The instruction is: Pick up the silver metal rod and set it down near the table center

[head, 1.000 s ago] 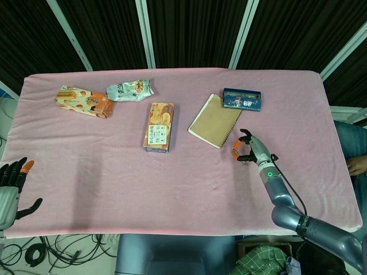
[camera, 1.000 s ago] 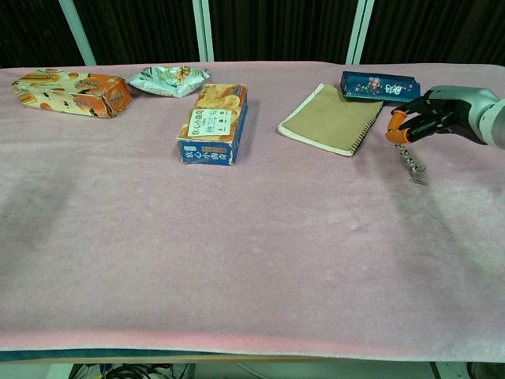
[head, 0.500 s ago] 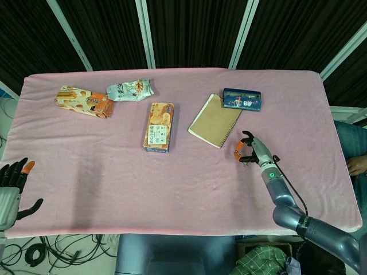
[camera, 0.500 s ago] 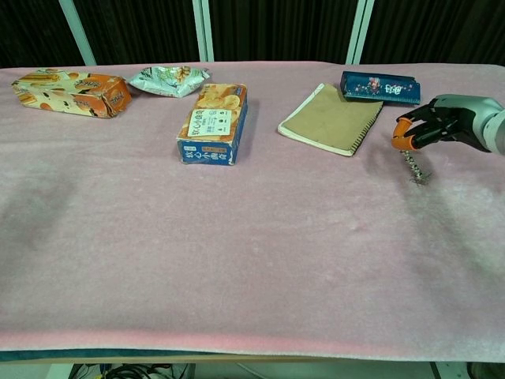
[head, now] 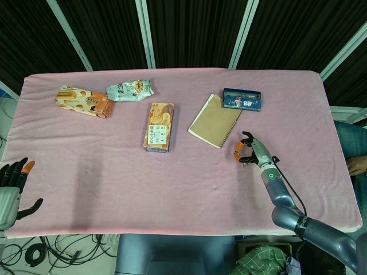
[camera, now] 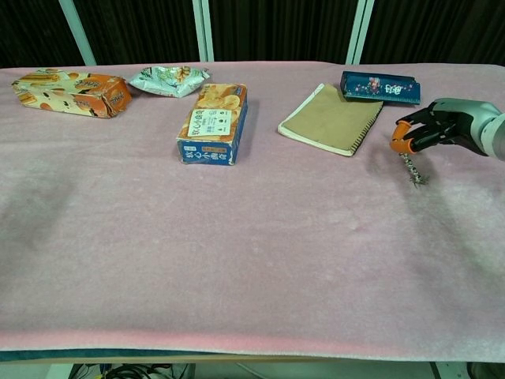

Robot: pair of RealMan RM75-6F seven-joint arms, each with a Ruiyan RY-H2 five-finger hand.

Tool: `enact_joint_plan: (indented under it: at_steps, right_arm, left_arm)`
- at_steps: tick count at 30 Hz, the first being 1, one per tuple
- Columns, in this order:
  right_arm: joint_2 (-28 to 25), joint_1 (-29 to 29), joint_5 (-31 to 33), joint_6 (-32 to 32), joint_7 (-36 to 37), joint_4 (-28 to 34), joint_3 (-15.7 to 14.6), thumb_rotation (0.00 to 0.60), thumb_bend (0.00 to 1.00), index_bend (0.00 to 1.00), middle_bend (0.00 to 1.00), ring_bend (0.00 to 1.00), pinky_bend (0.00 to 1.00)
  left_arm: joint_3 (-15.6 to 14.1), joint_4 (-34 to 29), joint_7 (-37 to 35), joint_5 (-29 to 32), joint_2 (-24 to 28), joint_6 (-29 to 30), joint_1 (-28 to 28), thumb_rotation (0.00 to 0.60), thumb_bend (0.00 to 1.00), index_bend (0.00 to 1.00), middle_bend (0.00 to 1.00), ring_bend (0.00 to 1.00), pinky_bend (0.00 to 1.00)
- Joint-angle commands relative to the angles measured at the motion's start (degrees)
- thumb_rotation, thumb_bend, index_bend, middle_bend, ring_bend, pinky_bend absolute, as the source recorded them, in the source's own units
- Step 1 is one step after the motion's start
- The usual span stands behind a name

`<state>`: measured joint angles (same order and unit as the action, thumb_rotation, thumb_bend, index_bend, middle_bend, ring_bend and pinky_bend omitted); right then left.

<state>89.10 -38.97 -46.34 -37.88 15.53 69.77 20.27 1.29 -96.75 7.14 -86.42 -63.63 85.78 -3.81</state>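
The right hand (camera: 430, 130) pinches the upper end of the rod (camera: 413, 169) between orange-tipped fingers (camera: 400, 145), right of the table's center and just in front of the notebook's (head: 214, 121) near corner. The rod hangs at a clear slant; its lower end is at or just above the pink cloth, and the chest view does not settle whether it touches. In the head view the rod is too small to make out under the hand (head: 248, 151).

Change over the last second: slight. The hand has drifted a little toward the right edge and then settled, and the rod still hangs at a slant. The hand has not carried it toward the table center; the grasp appears complete, with the lift not yet begun.

The left hand (head: 10, 186) sits off the near left corner with fingers spread, holding nothing, and has not moved in any way that matters.

Judgement: the grasp is largely achieved; lift and transport are outstanding. The center lies well to the robot's left of the rod, on bare cloth in front of the biscuit box (camera: 215, 122). The pinch is at one end only, so the rod may swing or slip during the traverse; a low, steady carry is advisable.
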Motion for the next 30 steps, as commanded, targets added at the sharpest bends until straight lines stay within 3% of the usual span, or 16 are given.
enact_joint_plan:
  at_steps: [1, 30]
  right_arm:
    - [-0.5, 0.3, -0.5, -0.3, 0.0, 0.8, 0.0, 0.6, 0.37, 0.63, 0.05, 0.13, 0.17]
    - [-1.4, 0.4, -0.5, -1.5, -1.0, 4.6, -0.2, 0.6, 0.36, 0.65, 0.05, 0.13, 0.17]
  left_arm:
    - [0.0, 0.0, 0.0, 0.0, 0.0, 0.0, 0.0, 0.6, 0.22, 0.07, 0.0, 0.0, 0.0]
    - [0.0, 0.1, 0.0, -0.1, 0.0, 0.0, -0.1, 0.6, 0.22, 0.07, 0.0, 0.0, 0.0]
